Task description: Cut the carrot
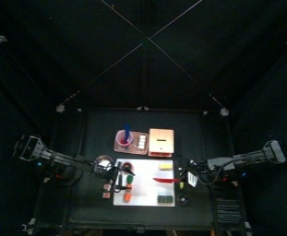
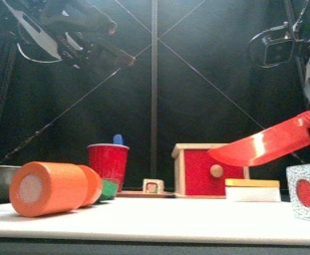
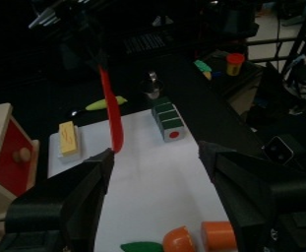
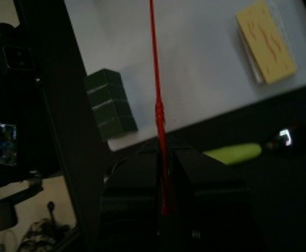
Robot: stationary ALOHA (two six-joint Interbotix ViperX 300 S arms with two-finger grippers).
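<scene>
Nearest, lower left, the carrot (image 2: 54, 188) lies on the white board (image 2: 184, 221); right gripper (image 4: 162, 162) pinches a red knife (image 2: 266, 141); left gripper (image 3: 162, 192) is spread wide.

top: high overhead, tilted down | front: table-level, close | wrists: share white board (image 3: 155, 187)

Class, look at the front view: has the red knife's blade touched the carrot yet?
No: the red knife hangs in the air, well apart from the carrot.
</scene>
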